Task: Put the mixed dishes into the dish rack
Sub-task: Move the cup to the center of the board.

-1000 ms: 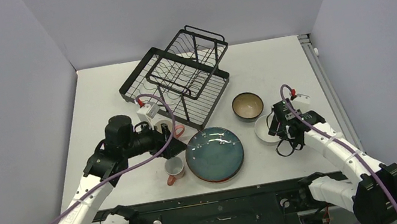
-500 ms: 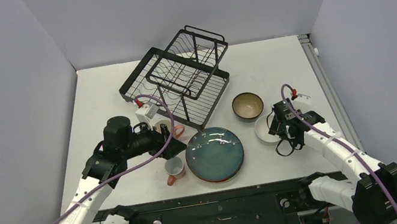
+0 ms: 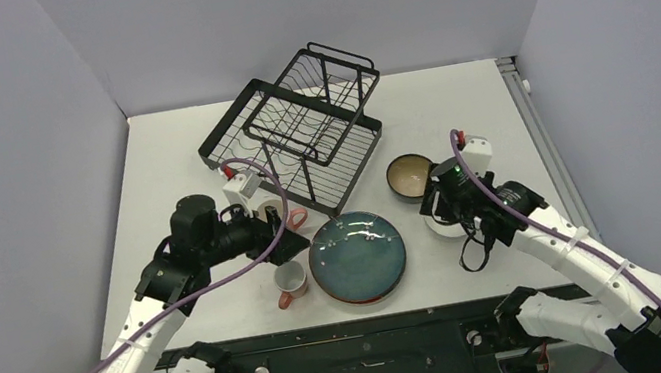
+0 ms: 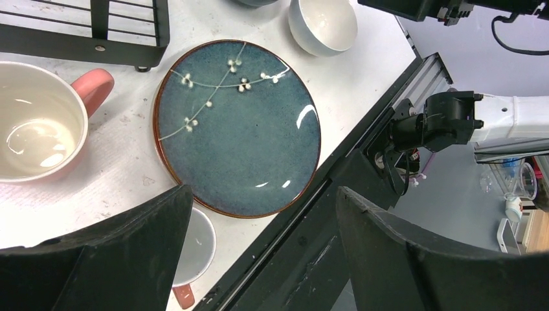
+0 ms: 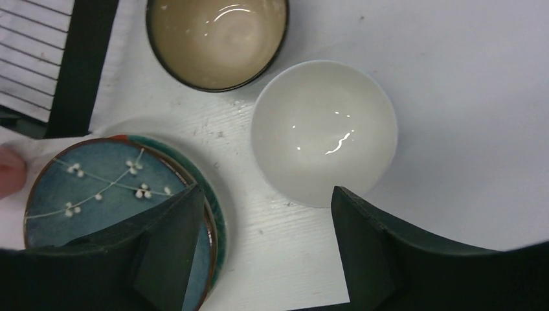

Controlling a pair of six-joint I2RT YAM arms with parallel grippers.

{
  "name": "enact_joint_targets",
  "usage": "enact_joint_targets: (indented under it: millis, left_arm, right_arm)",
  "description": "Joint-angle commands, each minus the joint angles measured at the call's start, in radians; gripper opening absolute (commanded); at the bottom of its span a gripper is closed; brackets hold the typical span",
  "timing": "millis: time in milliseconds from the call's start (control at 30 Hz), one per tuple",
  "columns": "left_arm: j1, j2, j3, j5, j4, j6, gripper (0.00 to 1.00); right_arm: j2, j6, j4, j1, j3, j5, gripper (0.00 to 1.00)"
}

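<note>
Left gripper point(image 4: 262, 188): jaws spread wide, nothing between them. It hangs over the table point(image 3: 456, 115) between the 2 mugs, just left of the plate stack; I see no contact with any dish.

Right gripper point(image 5: 267, 188): jaws also spread wide and holding nothing, poised above the near rim of the small white bowl point(image 5: 324, 129). From these views I cannot tell whether it touches.

Containers, near to far:
- White orange-handled mug point(image 4: 194, 249): upright near the front edge, just left of the plates, bare inside, partly hidden by a left finger in the wrist view.
- Plate stack: dark teal plate point(image 4: 236, 129) with white blossom sprigs on top; a red-orange rim and a green rim show beneath it in the right wrist view.
- Small white bowl: upright, only glossy glaze inside, right of the stack.
- Pink mug point(image 4: 39, 139): upright, cream interior, bare.
- Brown bowl point(image 5: 217, 39): upright, tan interior, just beyond the white bowl, apart from it.
- Dish rack point(image 3: 306, 125): at the far centre; only wire shows in its slots and tray. All dishes sit on the table outside it.
</note>
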Motion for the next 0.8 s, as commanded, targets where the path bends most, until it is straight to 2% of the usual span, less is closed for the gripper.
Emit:
enact_joint_targets:
  millis: [0,433,767]
  left_arm:
    - [-0.002,-0.02,0.003,-0.014,0.018,0.021,0.79]
    - [-0.005,-0.011,-0.004,-0.019,0.019,0.017,0.79]
    - [-0.016,0.019,-0.007,-0.026,0.022,0.002,0.79]
  right_arm:
    - [0.018,0.01,0.013,0.081,0.053,0.009,0.67]
    - [0.186,-0.013,0.177,0.266,0.043,-0.14,0.54]
    - [0.26,-0.049,0.227,0.279,0.005,-0.156,0.5]
